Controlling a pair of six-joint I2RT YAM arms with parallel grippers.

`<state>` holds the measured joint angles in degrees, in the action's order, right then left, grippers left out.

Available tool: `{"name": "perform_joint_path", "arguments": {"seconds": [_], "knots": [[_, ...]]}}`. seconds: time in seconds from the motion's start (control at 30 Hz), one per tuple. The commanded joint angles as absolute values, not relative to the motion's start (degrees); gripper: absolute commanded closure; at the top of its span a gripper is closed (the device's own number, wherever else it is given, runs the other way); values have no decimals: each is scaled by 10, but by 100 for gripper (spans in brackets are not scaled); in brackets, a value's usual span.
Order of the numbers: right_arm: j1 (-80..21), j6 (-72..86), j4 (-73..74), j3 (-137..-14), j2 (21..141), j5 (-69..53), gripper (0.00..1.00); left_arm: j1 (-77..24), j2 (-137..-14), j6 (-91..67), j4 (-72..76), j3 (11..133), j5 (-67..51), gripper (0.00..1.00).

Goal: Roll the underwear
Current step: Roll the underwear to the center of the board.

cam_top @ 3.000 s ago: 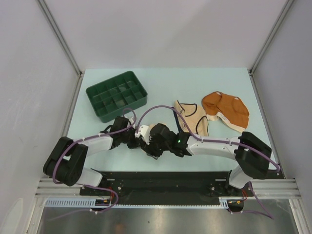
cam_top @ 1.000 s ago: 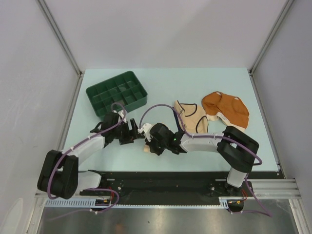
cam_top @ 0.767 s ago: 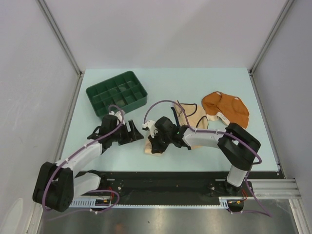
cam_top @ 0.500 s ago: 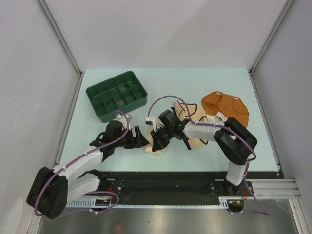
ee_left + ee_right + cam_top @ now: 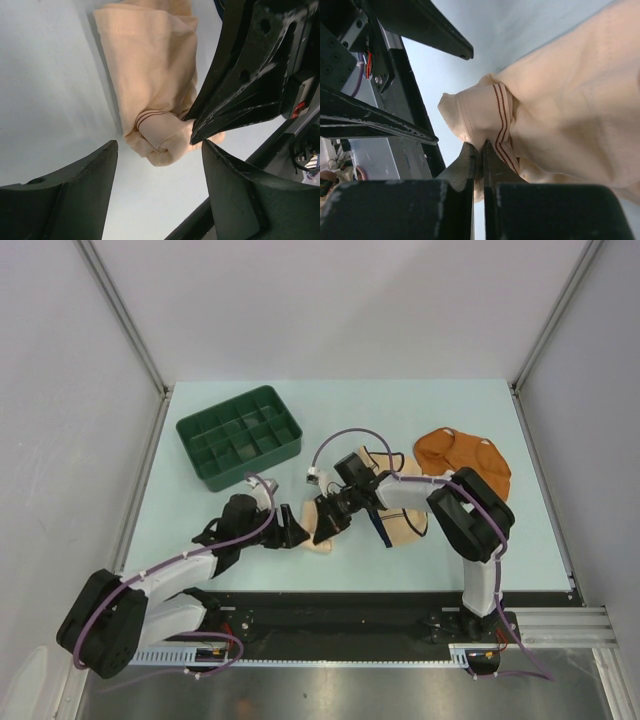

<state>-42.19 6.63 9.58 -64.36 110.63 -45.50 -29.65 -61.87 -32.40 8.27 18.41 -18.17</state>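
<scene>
The pale peach underwear [image 5: 150,75] lies stretched on the table, its near end bunched into a small roll [image 5: 162,147]. My right gripper [image 5: 482,150] is shut on that bunched end, pinching the edge with the red stripes. My left gripper [image 5: 160,150] is open, its fingertips [image 5: 111,147] on either side of the roll and just short of it. From above, both grippers meet at the peach underwear [image 5: 322,542] near the front middle. The cream underwear with black trim [image 5: 405,522] lies partly under the right arm. The rust-orange underwear [image 5: 465,462] lies flat at the right.
A dark green compartment tray [image 5: 240,435] stands at the back left. The black base rail [image 5: 340,605] runs along the near edge, close in front of the grippers. White walls enclose the table on three sides.
My right gripper has come down and closed on the peach underwear, its arm folding. My left gripper has risen slightly, its jaws narrowing a little.
</scene>
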Motion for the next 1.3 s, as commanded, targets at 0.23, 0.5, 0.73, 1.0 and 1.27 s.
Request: {"name": "perform_joint_path", "arguments": {"seconds": [0.23, 0.5, 0.73, 1.0, 1.27], "knots": [[-380, 60, 90, -682, 1167, -431, 100, -302, -657, -304, 202, 160, -192, 38], [-374, 72, 86, -694, 1188, -426, 100, -303, -711, -306, 258, 152, -200, 46], [-371, 83, 85, -701, 1189, -421, 99, -304, -755, -305, 270, 164, -184, 85], [-366, 84, 103, -710, 1151, -397, 50, -303, -823, -310, 151, 236, -125, 100], [-353, 71, 145, -714, 1078, -300, 39, -300, -870, -353, 109, 265, -115, 100]]}}
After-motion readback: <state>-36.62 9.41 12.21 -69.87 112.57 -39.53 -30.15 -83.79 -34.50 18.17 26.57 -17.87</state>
